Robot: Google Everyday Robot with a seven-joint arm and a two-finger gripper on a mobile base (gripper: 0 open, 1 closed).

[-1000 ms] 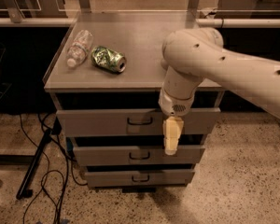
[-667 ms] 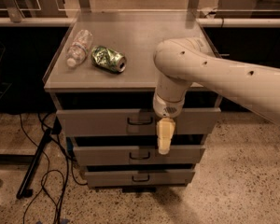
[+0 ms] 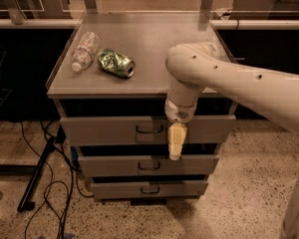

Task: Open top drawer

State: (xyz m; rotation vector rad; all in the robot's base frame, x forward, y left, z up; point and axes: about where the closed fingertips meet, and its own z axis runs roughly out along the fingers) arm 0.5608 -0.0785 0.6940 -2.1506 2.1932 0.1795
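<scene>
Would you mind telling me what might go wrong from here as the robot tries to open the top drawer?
The hand hangs to the right of the handle on the top drawer, with its tip down near the middle drawer, so it may miss the handle or snag the wrong drawer. The crushed can and plastic bottle lie on their sides on the cabinet top; a sharp pull could perhaps set them rolling.

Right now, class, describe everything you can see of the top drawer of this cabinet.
The top drawer is the uppermost of three, with a flat grey, metal-looking front and a small dark loop handle at its centre. A dark gap separates it from the tabletop above. The gripper hangs in front of its panel, just right of the handle; whether it touches cannot be told.
</scene>
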